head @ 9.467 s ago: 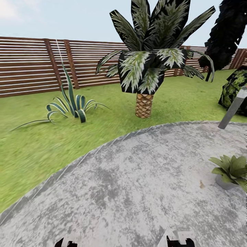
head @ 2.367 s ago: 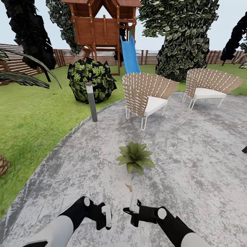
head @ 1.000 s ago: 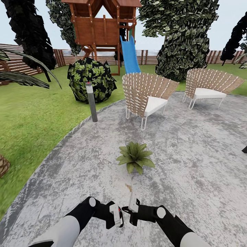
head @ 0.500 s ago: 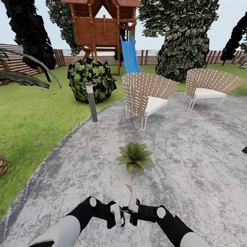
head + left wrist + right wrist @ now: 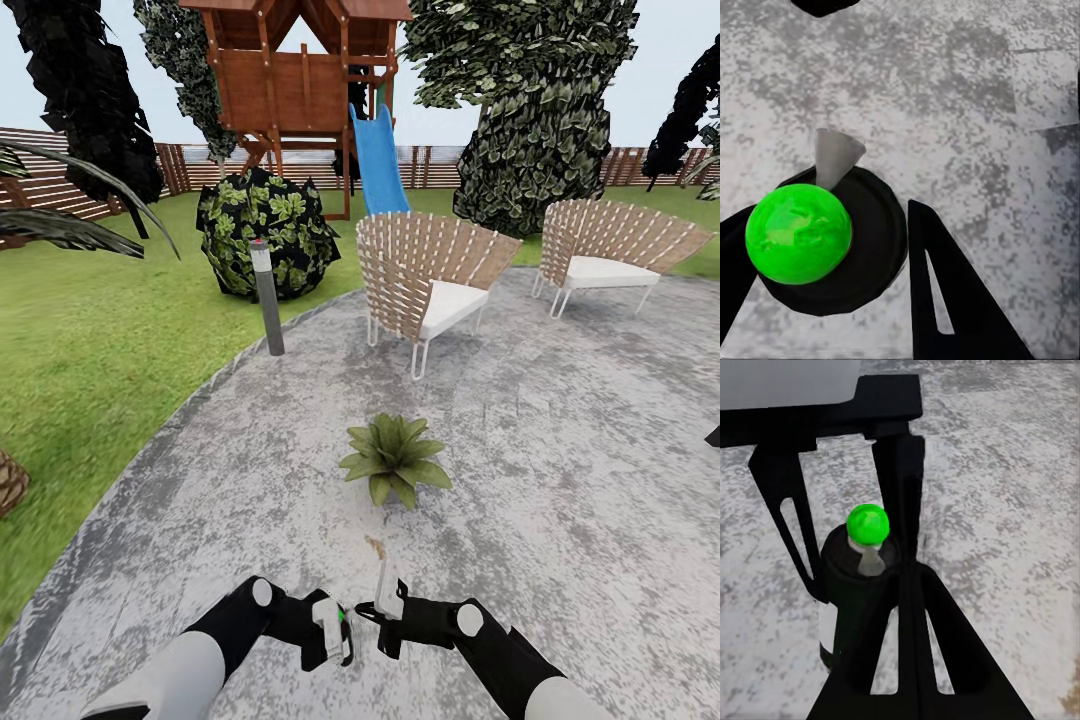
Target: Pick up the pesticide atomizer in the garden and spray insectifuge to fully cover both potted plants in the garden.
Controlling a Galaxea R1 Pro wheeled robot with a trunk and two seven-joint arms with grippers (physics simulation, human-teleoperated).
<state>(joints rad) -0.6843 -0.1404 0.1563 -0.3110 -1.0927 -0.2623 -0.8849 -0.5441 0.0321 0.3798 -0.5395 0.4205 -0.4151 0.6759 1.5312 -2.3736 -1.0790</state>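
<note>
Holding pesticide atomizer (image 5: 855,585) in left tool (image 5: 335,630), fingers pinching bottle body, low over patio (image 5: 560,480). Right tool (image 5: 385,610) alongside, near green nozzle knob (image 5: 799,234), likely already pressed it; spread or closed, cannot tell. Potted plant (image 5: 393,460) just ahead on patio, probably spray target. No mist visible.
</note>
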